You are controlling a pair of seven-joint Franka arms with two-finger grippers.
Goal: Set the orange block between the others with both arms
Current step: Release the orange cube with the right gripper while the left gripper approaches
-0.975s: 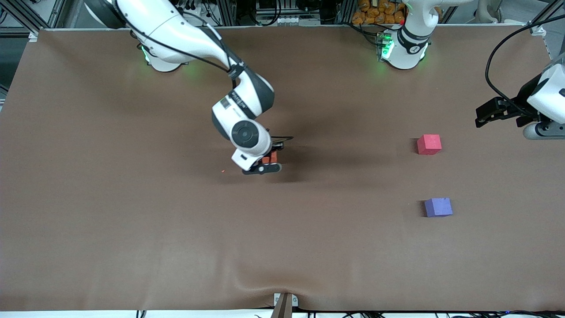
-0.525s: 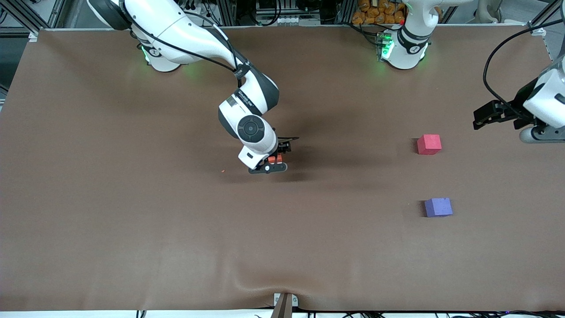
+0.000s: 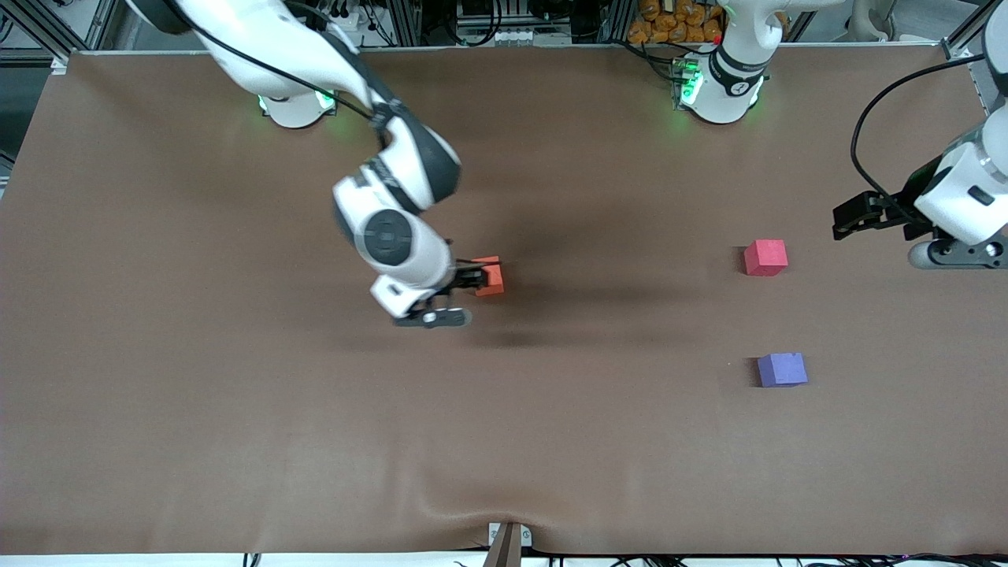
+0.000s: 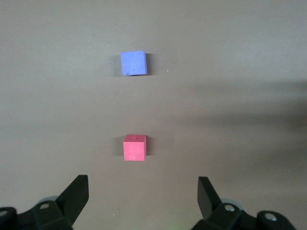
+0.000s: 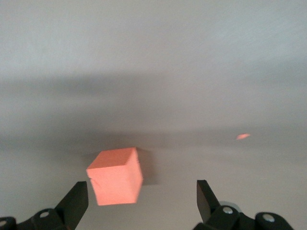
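Orange block [image 3: 490,276] free on surface [image 3: 236,394], mid-table, at 9 o'clock from pinkish-red cube [image 3: 765,257] and purple-blue cube [image 3: 782,369]. Right gripper [image 3: 461,290] open, just beside block. Left gripper [image 3: 854,216] open, waiting near pinkish-red cube.

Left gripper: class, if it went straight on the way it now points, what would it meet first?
Most likely the red cube, which lies centred ahead of the open left gripper in its wrist view; the purple cube sits farther along the same line.
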